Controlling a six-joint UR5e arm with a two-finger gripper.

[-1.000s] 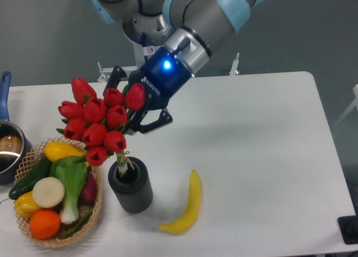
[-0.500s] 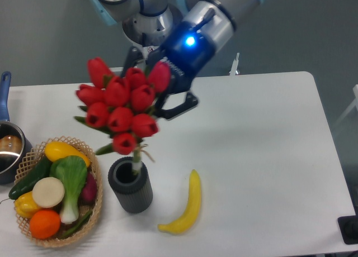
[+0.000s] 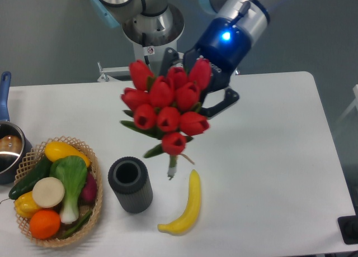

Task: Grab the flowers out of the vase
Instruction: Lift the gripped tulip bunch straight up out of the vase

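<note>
Glossy plastic-looking flowers [image 3: 168, 109], matt ribbed vase [image 3: 130, 185], woven wicker basket [image 3: 94, 204], smooth white table [image 3: 268, 151].

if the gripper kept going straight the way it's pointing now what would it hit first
The gripper, shut on the flowers, points only slightly down and to the picture's left. Depth along that line is unclear, so I can't tell whether it would meet the short vase first or miss it.

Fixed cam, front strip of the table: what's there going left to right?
Woven wicker basket of vegetables and fruit → short dark grey ribbed cylindrical vase, mouth empty → yellow banana. The bunch of red tulip flowers hangs above the table in the gripper, so it is left out of the order.
</note>
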